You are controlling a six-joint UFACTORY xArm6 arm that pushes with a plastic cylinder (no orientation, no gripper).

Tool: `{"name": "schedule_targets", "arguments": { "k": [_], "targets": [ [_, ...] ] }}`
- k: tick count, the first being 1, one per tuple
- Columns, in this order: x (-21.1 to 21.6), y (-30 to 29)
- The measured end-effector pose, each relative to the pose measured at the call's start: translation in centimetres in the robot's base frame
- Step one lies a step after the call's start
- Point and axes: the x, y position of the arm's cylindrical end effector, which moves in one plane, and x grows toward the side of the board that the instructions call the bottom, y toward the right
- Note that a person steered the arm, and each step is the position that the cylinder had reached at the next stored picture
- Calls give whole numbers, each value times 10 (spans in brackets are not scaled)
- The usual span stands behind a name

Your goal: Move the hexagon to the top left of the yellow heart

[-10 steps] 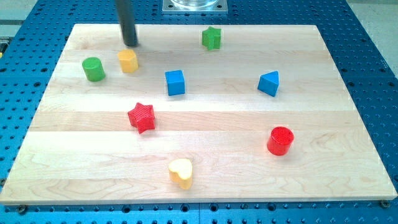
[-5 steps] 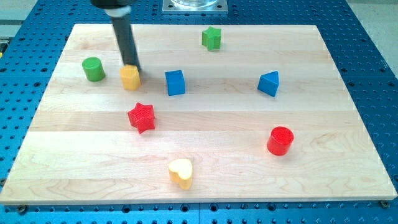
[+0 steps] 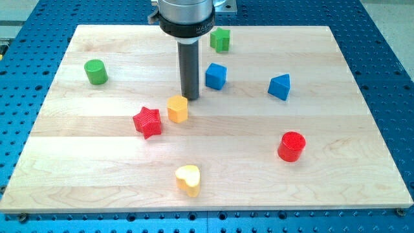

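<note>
My tip (image 3: 190, 98), clawless, has shoved the yellow plastic hexagon block (image 3: 177, 109) down-right; the yellow heart block (image 3: 188, 179) lies at its six o'clock.

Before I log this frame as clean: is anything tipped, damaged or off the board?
Nothing stands out. My tip sits just above-right of the yellow hexagon, which stands beside the red star; every block rests upright on the wooden board.
</note>
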Motion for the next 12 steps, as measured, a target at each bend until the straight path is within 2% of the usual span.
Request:
{"name": "schedule_targets", "arguments": {
  "k": [1, 2, 3, 4, 5, 6, 7, 8, 9, 11, 12],
  "targets": [
    [45, 32],
    [19, 29],
    [8, -38],
    [69, -26],
    [71, 2],
    [12, 17],
    [34, 27],
    [85, 30],
    [95, 96],
    [115, 12],
    [121, 1]
  ]
}}
